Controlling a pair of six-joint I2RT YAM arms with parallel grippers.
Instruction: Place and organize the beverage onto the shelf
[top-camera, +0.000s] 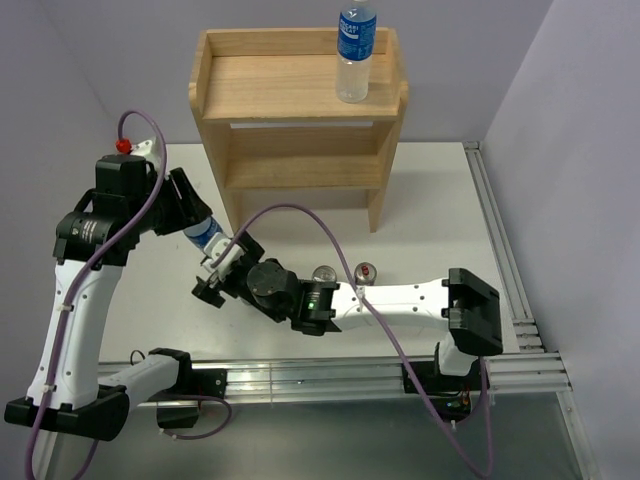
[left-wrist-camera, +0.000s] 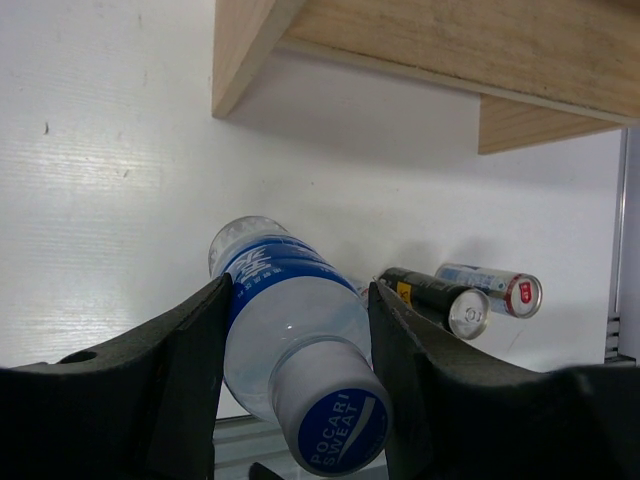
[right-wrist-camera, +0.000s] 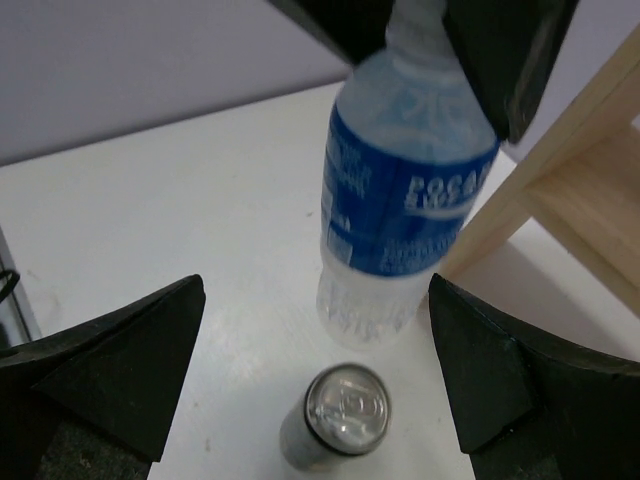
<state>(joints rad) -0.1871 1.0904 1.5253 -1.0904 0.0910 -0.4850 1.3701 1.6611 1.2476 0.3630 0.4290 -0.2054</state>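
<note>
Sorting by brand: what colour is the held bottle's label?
Bottle label: blue, white lettering; right wrist view.

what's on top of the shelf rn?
One blue-label bottle stands upright on the shelf top board, right side. Nothing shows on the lower tier's front strip; its back is covered by the top board.
</note>
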